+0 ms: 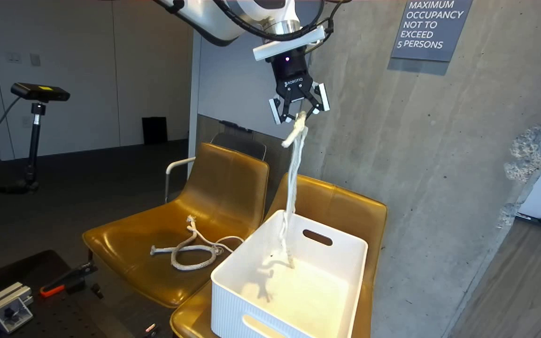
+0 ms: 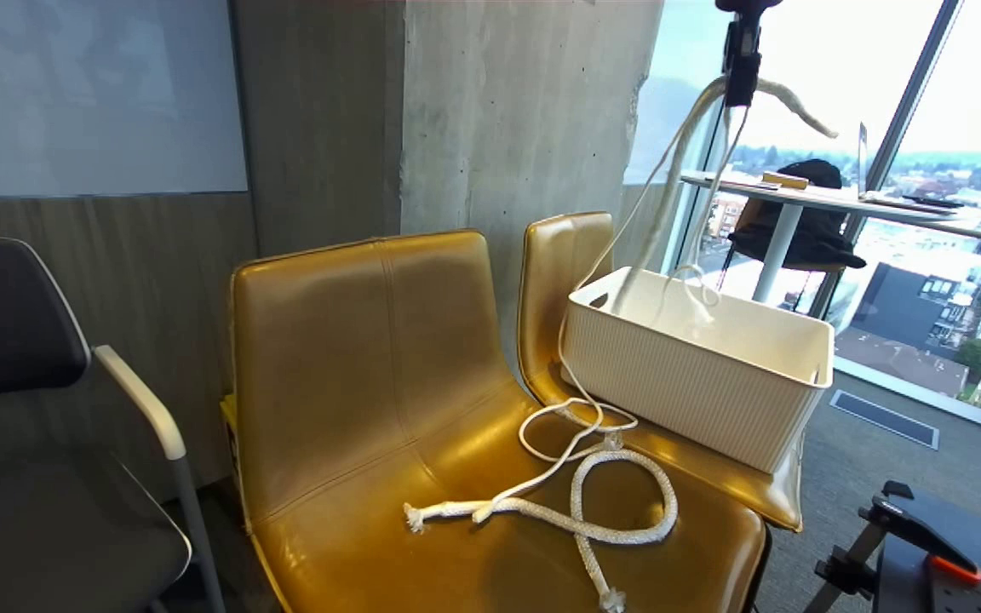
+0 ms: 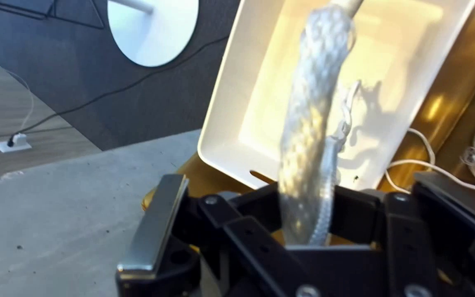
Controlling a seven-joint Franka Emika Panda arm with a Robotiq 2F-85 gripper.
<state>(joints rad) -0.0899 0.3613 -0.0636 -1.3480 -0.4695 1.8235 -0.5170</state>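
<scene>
As a white robot arm angles down from overhead, wrist slightly tilted, the black gripper pinches a thick, braided white rope in closed fingers, its length hanging into a ribbed, rectangular plastic box near the edge by a tan chair's back. A frayed, looped rope lies across the smooth neighboring chair.

In the wrist view the white rope clasped by the gripper is blurred, and a dark speck in the storage bin is too small to be identified. The rope's lower stretch is hidden by the bin's ribbed wall in an exterior view, while the arm is cut off by the top edge in both exterior views.
</scene>
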